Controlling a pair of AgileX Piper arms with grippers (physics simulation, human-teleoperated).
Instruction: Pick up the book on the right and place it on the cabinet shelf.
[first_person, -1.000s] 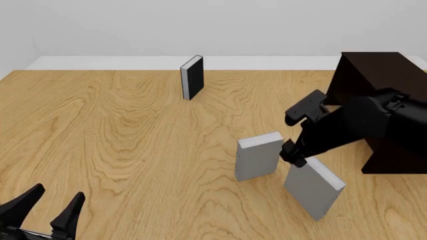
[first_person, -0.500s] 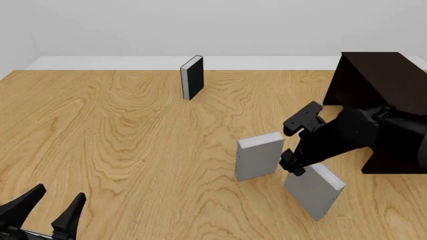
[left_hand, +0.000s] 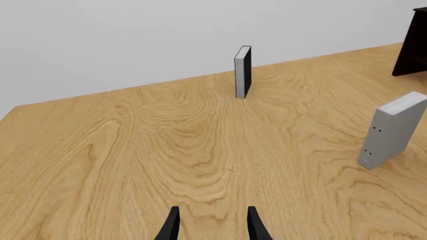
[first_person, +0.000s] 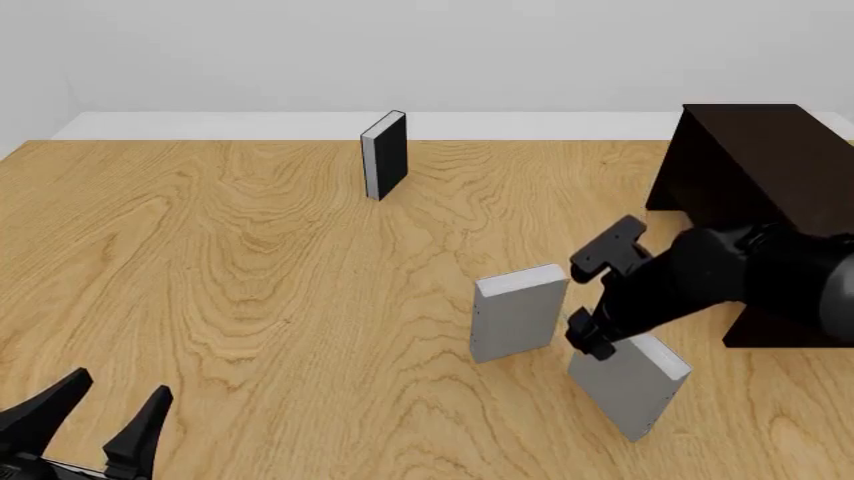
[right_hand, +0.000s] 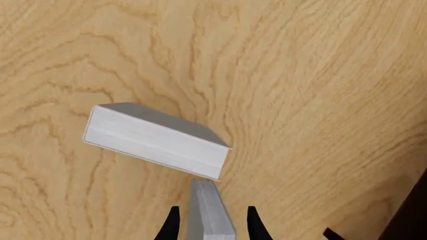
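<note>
Pale wood-grain worktop (first_person: 267, 300) runs back to a plain white wall. At about 3 o'clock on it, seen from the front, stands the large, very dark brown boxy cabinet (first_person: 767, 190); its inner shelf cannot be made out. A black-covered book with white page edges (first_person: 384, 155) stands upright toward 12 o'clock. Near the centre, slightly toward 4 o'clock, a chunky light-grey book (first_person: 517, 312) stands on end. Just beside it, further toward 4 o'clock, the thin light-grey hardcover book with white page edges (first_person: 627, 378) stands upright on the worktop, tilted.

The right gripper (right_hand: 210, 220) sits directly over the thin book's top edge; in the right wrist view its black fingers (right_hand: 172, 225) are apart, one on each side of that edge, and whether they touch it cannot be told. The left gripper (first_person: 96, 410) hangs low at 7 o'clock, well away from all the books, its fingers spread apart around nothing.
</note>
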